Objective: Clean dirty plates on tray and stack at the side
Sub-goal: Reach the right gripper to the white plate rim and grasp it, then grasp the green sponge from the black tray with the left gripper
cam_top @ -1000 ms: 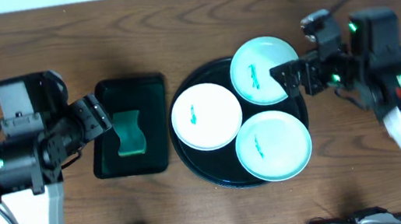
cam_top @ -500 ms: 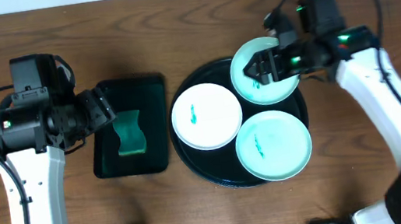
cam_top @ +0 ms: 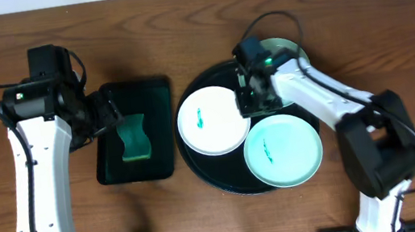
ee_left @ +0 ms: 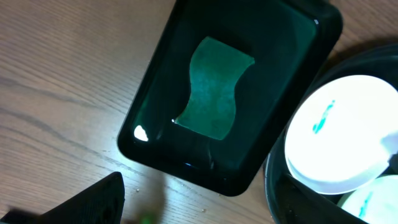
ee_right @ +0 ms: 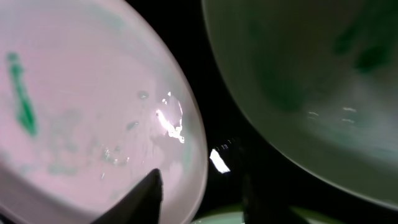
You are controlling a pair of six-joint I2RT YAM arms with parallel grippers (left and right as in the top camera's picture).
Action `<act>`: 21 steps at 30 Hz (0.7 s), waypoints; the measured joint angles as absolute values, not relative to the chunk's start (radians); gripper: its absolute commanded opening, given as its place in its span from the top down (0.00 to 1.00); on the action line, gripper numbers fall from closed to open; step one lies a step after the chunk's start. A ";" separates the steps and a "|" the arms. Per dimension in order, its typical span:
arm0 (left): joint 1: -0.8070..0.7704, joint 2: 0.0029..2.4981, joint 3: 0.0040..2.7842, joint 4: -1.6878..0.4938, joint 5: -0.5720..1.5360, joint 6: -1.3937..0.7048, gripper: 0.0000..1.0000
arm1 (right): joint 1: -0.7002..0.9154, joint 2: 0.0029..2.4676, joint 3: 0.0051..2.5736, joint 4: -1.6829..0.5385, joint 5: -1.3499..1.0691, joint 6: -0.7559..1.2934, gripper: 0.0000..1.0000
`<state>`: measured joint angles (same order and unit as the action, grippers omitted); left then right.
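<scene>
Three plates lie on the round black tray [cam_top: 218, 178]: a white plate [cam_top: 209, 124] with a green smear, a near mint plate [cam_top: 285, 150] with a smear, and a far mint plate [cam_top: 289, 49], shaded and partly hidden under my right arm. My right gripper [cam_top: 248, 100] is low between the white and far plates. In the right wrist view its fingers [ee_right: 202, 196] straddle the white plate's [ee_right: 81, 112] right rim, still apart, beside the far mint plate [ee_right: 311, 74]. My left gripper [cam_top: 105, 114] hangs open at the rectangular tray's left edge, holding nothing [ee_left: 199, 214].
A rectangular black tray [cam_top: 147, 88] left of the round tray holds a green sponge [cam_top: 134, 138], also seen in the left wrist view [ee_left: 214, 87]. Brown wood tabletop [cam_top: 392, 41] surrounds both trays. A cable loops above the right arm.
My right arm swung left across the far mint plate to the white plate's rim, its jaws narrowing. My left arm lowered its open gripper at the rectangular tray's left edge.
</scene>
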<state>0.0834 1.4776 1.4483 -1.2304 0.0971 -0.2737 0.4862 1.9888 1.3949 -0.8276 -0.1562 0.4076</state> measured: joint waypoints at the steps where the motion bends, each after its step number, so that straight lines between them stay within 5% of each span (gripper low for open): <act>1: 0.083 1.481 1.448 -1.230 0.093 -0.274 0.22 | 0.496 2.012 1.395 -0.823 -0.157 0.402 0.71; 8: 0.083 1.488 1.448 -1.228 0.073 -0.273 0.22 | 0.513 2.064 1.409 -0.794 -0.139 0.389 0.99; 21: 0.083 1.496 1.234 -1.019 0.073 -0.208 0.28 | 0.510 2.064 1.414 -0.783 -0.149 0.386 0.99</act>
